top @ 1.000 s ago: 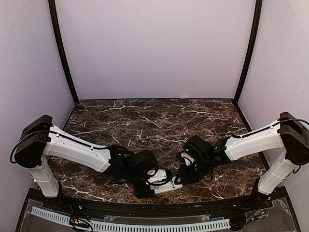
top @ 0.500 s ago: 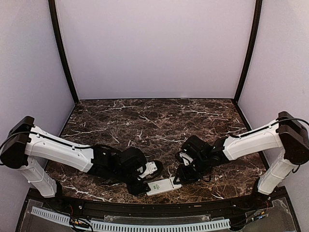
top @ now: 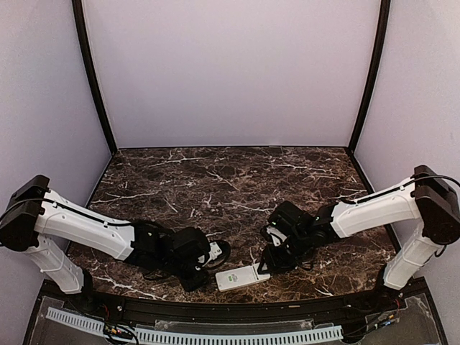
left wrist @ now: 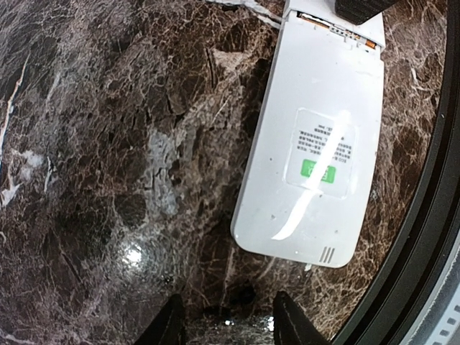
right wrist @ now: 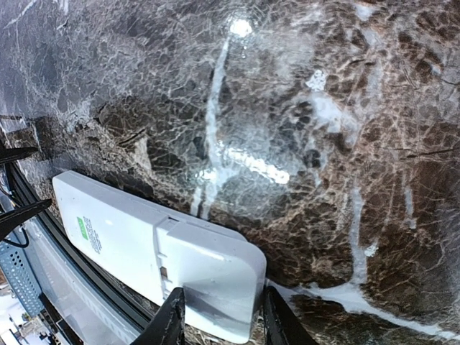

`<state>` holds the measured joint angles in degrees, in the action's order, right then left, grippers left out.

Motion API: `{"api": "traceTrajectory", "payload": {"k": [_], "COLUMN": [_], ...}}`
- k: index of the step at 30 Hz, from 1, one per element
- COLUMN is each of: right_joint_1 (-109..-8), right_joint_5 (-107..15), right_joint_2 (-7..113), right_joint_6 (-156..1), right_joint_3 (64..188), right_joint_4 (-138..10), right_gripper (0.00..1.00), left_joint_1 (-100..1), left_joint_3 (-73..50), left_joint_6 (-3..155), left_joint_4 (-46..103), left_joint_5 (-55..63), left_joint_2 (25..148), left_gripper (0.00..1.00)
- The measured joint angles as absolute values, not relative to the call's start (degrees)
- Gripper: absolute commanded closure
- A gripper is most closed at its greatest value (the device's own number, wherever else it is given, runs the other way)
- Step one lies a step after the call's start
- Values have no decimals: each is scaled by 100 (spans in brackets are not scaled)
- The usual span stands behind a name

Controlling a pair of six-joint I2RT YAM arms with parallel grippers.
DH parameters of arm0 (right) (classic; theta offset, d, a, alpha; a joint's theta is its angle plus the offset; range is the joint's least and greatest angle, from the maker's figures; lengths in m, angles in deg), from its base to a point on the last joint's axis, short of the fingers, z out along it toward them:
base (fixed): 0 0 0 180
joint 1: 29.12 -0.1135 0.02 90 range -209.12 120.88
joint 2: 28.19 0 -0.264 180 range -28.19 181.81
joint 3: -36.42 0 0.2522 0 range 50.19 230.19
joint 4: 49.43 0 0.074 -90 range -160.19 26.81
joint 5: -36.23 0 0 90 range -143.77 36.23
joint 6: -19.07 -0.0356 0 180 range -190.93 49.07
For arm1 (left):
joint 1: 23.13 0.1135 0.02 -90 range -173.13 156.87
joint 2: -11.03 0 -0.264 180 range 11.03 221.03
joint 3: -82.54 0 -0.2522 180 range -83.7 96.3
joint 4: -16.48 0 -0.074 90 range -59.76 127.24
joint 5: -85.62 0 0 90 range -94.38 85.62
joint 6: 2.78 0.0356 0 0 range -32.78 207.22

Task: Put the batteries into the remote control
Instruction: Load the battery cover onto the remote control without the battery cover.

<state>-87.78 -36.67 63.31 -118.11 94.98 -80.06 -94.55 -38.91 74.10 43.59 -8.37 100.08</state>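
The remote (top: 241, 277) lies flat on the table (top: 215, 180), by its near edge. Just left of the remote sits the left gripper (left wrist: 226, 327), apart from it. The remote's right end lies between the fingers of the right gripper (right wrist: 219, 322).

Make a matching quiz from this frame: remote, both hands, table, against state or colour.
1 remote control
2 left hand
3 right hand
4 table

A dark veined marble
B open, holding nothing
C white, back side up, green mark showing
D astride one end of the remote control

Pairs: 1-C, 2-B, 3-D, 4-A
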Motion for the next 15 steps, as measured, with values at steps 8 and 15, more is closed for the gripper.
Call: {"api": "traceTrajectory", "payload": {"k": [8,15], "right_joint_1": [-8791,-8797], "right_joint_5": [-3811,-4005], "right_joint_2": [6331,6139], "right_joint_6": [-11730,-11660], "right_joint_3": [9682,9826], "right_joint_4": [-8368,-8792], "right_gripper": [58,64], "left_joint_1": [-9455,-9455], "left_joint_3": [-3917,-3930], "left_joint_6": [7309,7276], "left_joint_4": [4350,4341], "left_joint_5": [-828,-824], "left_joint_2": [10017,10017], "left_gripper": [60,61]}}
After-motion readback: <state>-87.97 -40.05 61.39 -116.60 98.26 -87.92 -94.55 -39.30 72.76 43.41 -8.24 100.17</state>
